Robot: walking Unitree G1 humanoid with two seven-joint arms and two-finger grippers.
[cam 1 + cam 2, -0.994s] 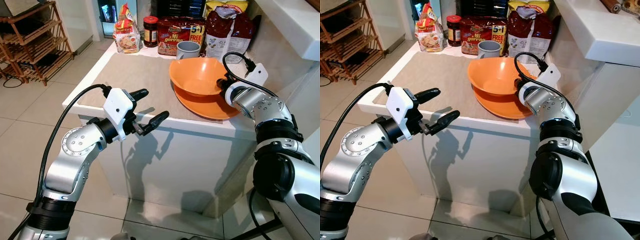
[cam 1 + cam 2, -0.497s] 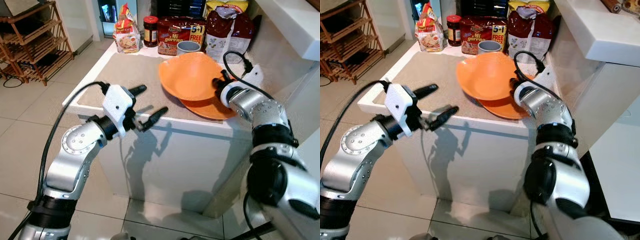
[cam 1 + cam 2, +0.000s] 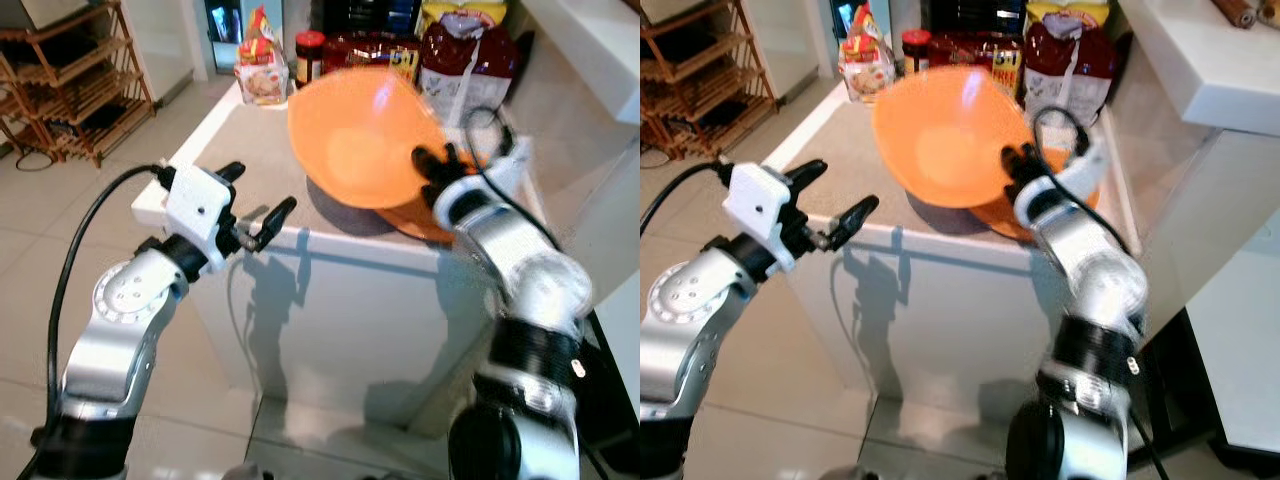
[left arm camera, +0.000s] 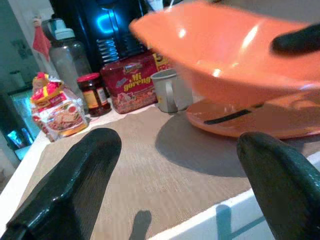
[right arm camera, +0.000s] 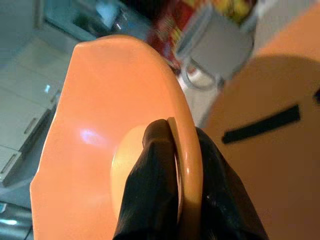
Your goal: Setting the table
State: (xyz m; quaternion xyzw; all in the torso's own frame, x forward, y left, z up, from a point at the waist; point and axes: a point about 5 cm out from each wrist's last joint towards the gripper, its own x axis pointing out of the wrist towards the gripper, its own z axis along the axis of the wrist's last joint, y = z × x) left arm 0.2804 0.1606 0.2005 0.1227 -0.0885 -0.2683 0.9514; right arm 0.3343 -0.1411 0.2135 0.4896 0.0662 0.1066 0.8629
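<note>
White counter with a beige mat, grocery packets and a jar along the back edge; tiled floor below, wooden rack off to the left.

From the head: orange bowl lifted and tilted above the counter, rim pinched by the right gripper; orange plate flat on the counter beneath. Left gripper at the counter's near edge, fingers spread, grasping nothing.

From the left wrist: grey mug behind the plate, beside a noodle pack.

From the right wrist: fingers clenched either side of the bowl's rim.
</note>
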